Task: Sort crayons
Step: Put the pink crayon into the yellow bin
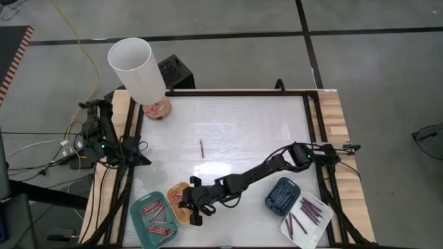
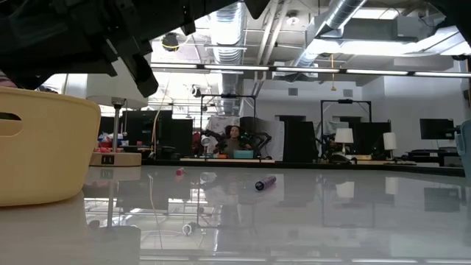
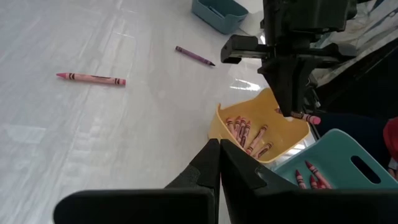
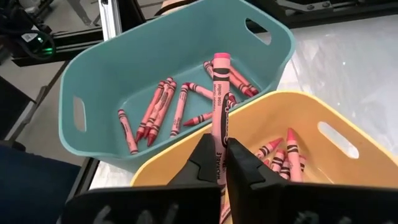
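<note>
High view had your right end effector (image 1: 194, 209) reached across the worktop (image 1: 235, 131) and hanging over the yellow tray (image 1: 178, 196), with the teal tray (image 1: 154, 220) just beside it on the side toward the left arm. Right wrist view showed it clamped on a pink crayon (image 4: 219, 106), the stick poking out past the fingertips (image 4: 202, 158) over the yellow tray's rim and pointing toward the teal tray. Below the end effector you had pink crayons in the yellow tray (image 4: 283, 152); just beyond it, red crayons in the teal tray (image 4: 158, 109).

Left wrist view caught the same grip from the side, the pink crayon sticking out of the right end effector above the yellow tray. Your left end effector (image 3: 219, 165) was clenched with nothing between its fingers, parked at the left edge of the worktop, well apart from the right one.

Far from the right end effector, out on the open worktop, you had one loose purple crayon (image 1: 202, 148) and one loose pink crayon (image 3: 91, 78). Back along the right arm sat the dark-blue tray (image 1: 282, 195), and beside that the white tray (image 1: 306, 221) with purple crayons (image 1: 308, 209) in it.
</note>
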Available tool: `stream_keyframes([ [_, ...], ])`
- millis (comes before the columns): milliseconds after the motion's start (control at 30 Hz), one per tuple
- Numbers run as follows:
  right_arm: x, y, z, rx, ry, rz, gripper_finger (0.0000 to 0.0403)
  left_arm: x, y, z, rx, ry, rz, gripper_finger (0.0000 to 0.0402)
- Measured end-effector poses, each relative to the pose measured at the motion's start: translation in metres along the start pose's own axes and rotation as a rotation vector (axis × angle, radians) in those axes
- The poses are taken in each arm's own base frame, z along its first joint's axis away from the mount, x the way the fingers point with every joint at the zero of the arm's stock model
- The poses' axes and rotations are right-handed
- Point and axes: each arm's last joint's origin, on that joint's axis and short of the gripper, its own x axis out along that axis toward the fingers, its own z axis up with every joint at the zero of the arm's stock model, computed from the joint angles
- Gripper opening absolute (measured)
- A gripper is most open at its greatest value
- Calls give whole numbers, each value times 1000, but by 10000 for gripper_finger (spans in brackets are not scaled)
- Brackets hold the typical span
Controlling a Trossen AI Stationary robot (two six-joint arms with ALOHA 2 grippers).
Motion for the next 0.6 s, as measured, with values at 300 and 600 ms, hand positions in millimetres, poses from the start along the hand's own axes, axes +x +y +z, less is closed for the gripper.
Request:
stream_keyframes([
  [300,0,-1,-2,0,14,-15,17,0,0,0,0,0,0,0],
  [600,0,-1,-2,8,13,-21,32,0,0,0,0,0,0,0],
])
